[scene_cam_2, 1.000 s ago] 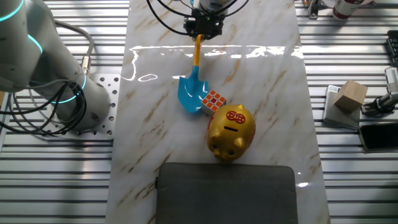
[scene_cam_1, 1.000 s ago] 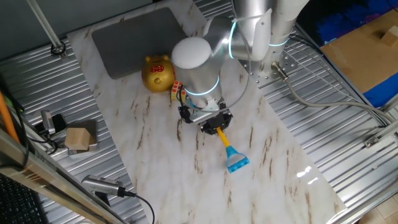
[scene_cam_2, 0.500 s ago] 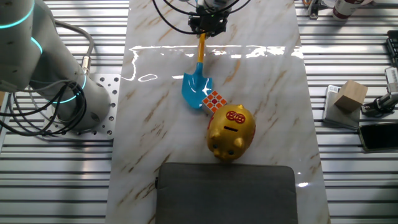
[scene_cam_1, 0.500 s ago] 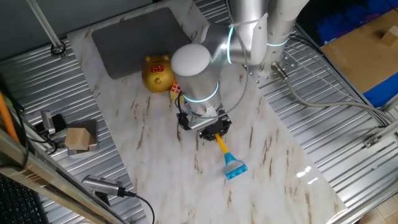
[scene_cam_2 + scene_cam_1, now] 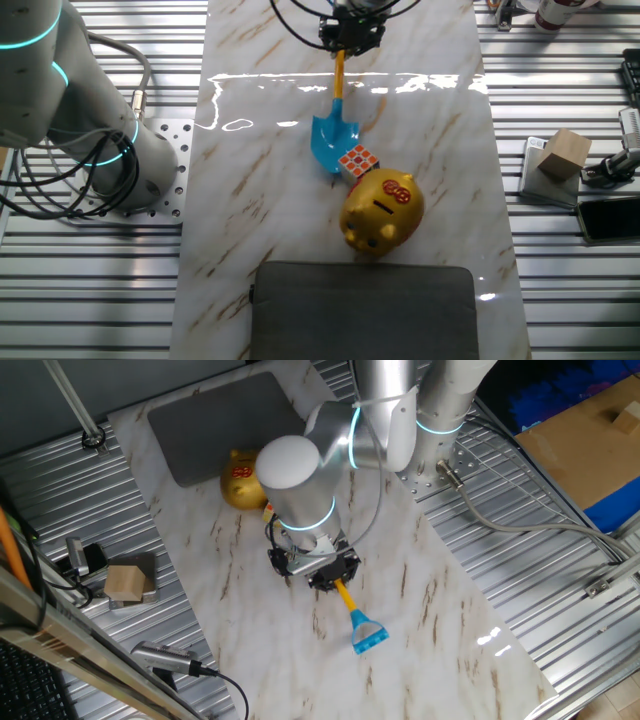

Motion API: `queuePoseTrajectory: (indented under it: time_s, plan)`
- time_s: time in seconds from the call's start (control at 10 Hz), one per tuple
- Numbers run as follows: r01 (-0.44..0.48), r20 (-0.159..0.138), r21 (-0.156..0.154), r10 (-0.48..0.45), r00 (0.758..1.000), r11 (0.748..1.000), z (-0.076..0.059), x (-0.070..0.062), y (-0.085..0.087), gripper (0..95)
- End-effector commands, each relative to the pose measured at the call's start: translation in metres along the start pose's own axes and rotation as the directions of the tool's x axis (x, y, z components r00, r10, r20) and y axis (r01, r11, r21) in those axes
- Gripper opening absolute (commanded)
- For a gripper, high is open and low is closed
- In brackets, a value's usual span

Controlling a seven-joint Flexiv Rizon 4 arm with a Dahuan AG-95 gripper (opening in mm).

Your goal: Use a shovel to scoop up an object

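Tool [image 5: 352,36] clamped on the spade's [image 5: 331,136] yellow shaft, seen at the top edge of the other fixed view; the shaft ran down from it to the blue blade. In the one fixed view the tool [image 5: 322,572] sat under the arm's wrist, with the spade's [image 5: 358,624] D-loop end pointing down-right over the marble surface [image 5: 440,620].

Cube [image 5: 357,162] lay just beside the blade's lower right edge, touching or nearly so; I could not tell whether any part of it sat on the blade. Its other side was against the gold pig [image 5: 380,210], pressed between blade and pig.

Against a second earlier:
- Tool and spade had shifted right in the other fixed view, and the blade with them.
- Cube had been pushed the same way, a little right.
- Pig had been nudged too: moved right and turned, its red mark now sitting nearer the upper right of its back.
- In the one fixed view the wrist had swung left and now covered the cube and part of the pig [image 5: 237,485]; the loop end had moved left and lower.

Grey mat [image 5: 362,310] below the pig, unmoved. Wooden block [image 5: 560,155] off on the metal deck at right, unmoved.
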State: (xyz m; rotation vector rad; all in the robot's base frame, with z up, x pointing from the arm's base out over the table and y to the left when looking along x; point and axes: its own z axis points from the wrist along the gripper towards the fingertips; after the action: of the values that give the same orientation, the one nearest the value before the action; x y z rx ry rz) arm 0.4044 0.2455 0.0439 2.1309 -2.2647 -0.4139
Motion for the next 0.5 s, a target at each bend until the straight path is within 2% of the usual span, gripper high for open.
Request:
queuePoseTrajectory:
  time_s: [0.1, 0.3, 0.5]
  plan:
    - [-0.009, 0.01, 0.007, 0.009, 1.0, 1.0, 0.003, -0.003, -0.003, 0.0]
    - [-0.011, 0.029, 0.009, 0.011, 1.0, 1.0, 0.004, -0.01, -0.005, 0.0]
    - [-0.011, 0.039, 0.031, 0.01, 0.999, 0.999, 0.006, -0.019, -0.008, 0.0]
